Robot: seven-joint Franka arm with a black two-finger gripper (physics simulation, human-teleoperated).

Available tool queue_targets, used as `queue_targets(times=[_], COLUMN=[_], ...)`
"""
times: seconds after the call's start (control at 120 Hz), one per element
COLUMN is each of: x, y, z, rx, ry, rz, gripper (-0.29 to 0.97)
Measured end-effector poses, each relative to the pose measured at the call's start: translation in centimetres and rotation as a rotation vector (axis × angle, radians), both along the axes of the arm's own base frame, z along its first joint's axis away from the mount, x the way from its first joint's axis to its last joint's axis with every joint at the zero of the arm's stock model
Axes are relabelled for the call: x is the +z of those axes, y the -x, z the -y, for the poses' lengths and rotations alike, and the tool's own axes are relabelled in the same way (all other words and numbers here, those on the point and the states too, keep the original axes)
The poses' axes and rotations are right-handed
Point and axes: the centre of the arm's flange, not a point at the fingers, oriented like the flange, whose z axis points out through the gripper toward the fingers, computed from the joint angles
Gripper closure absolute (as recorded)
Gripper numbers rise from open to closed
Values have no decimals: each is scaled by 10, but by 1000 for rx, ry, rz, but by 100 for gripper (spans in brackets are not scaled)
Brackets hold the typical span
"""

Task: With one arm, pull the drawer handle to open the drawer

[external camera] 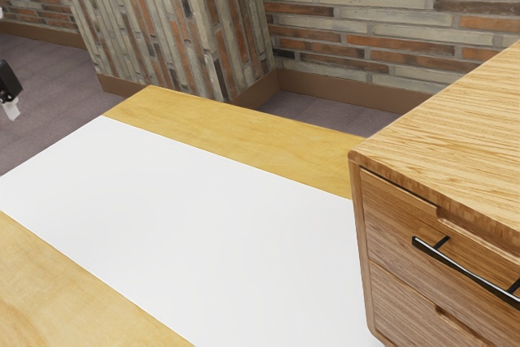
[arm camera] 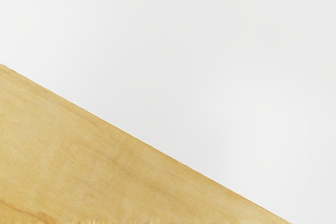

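My claw (external camera: pixel 9 91) sits at the exterior view's left edge, well apart from the cabinet (external camera: pixel 455 144). Can't tell how open it is, or whether it holds anything. Drawer handle (external camera: pixel 463 270), a black bar, is on the upper drawer (external camera: pixel 402 221) at the exterior view's right. Wrist view: white mat (arm camera: pixel 210 51) & wood tabletop (arm camera: pixel 79 171) below me.

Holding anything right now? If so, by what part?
Nothing seen held. The drawer handle is free; the jaws are far off at the exterior view's left edge.
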Motion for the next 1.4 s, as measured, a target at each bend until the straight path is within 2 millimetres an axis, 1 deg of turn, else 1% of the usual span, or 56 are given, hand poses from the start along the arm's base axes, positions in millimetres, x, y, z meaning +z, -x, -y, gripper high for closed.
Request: queue_targets(times=[0.042,0.092,0.183,0.2,0.217,0.275,0.3,0.317,0.35,0.4,0.425,0.45,0.475,0.508,0.592,0.65,0.683,0.7,0.717,0.733,0.758,0.783,0.817,0.867,0.917,0.967,1.008,1.042,1.075,1.1,1.183,1.333,1.367,1.4], x=[0,0,0,4,21,81,99,107,117,121,121,121,119,117,110,99,82,69,55,39,15,-1,-14,-25,-28,-27,-27,-27,-26,-26,-32,-41,-42,-43], y=[6,10,7,6,7,20,24,22,9,-15,-24,-31,-34,-38,-42,-46,-49,-51,-52,-49,-39,-27,-11,13,46,89,118,137,149,152,148,135,134,135], z=[-7,-11,-7,-4,3,36,55,69,105,164,188,206,218,226,236,240,247,255,267,283,308,323,332,337,339,343,346,347,350,351,353,375,383,397], rx=[12,15,-6,-13,-25,-85,-123,-155,-239,-379,-432,-473,-501,-520,-543,-555,-572,-592,-620,-656,-704,-731,-738,-733,-717,-678,-651,-632,-618,-611,-586,-490,-497,-528], ry=[1,4,7,3,-16,-72,-81,-84,-81,-68,-62,-57,-52,-48,-38,-19,5,21,36,52,72,81,85,93,96,78,69,68,73,82,110,67,73,82], rz=[-1,0,2,8,34,145,183,202,224,238,238,237,234,227,208,172,131,103,74,42,-7,-41,-63,-70,-41,15,59,95,125,136,139,120,121,122], gripper=[2,2,2,2,2,2,2,2,2,2,2,2,3,3,2,2,2,2,2,2,2,3,3,2,2,2,2,2,2,2,2,2,2,2])
